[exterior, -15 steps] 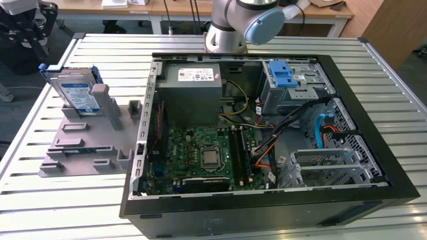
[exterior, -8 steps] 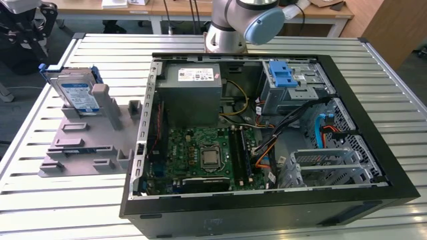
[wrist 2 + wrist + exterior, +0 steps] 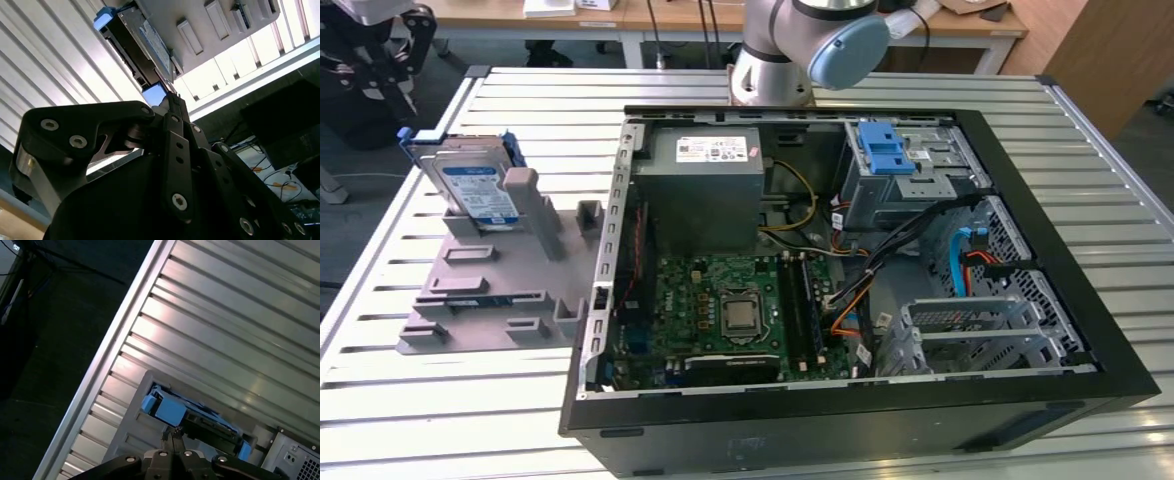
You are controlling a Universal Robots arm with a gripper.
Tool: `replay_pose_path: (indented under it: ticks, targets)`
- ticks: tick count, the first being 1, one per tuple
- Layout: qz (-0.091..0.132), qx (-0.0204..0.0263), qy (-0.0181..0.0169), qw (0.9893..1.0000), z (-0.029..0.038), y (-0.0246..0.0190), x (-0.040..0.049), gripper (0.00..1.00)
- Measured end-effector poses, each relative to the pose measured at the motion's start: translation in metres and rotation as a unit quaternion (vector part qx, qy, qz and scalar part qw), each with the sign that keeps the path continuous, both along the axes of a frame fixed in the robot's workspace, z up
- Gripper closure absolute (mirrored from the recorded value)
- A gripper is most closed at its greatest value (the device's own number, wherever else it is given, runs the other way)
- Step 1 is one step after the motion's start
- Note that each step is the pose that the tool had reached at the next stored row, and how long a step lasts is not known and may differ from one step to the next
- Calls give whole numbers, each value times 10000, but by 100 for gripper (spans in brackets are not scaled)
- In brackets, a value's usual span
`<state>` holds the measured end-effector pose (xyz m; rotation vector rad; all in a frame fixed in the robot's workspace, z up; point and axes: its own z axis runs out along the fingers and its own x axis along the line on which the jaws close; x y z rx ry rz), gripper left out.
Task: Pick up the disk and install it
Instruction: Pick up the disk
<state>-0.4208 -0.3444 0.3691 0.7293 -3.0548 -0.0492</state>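
One slatted metal counter carries everything. On it lies an open computer case (boards and cables showing), with the arm rising at its far side. Toward the exterior view's left, apart from the case, sits a grey rack. The disk stands upright at the rack's far end, framed by its blue bracket. In the first wrist view the tool has its fingers pressed together, gripping nothing, tips lined up with the disk's blue end.
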Motion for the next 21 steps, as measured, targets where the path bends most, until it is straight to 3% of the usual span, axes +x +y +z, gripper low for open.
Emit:
replay_pose_path:
  ticks: [6, 10, 16, 21]
  targets:
    - [470, 6, -8, 9989, -6, 0, 0, 89]
    - [822, 7, -9, 9966, -11, 0, 0, 89]
    - [1346, 8, -9, 9909, -18, 0, 0, 89]
    - [1760, 8, -12, 9844, -23, 0, 0, 89]
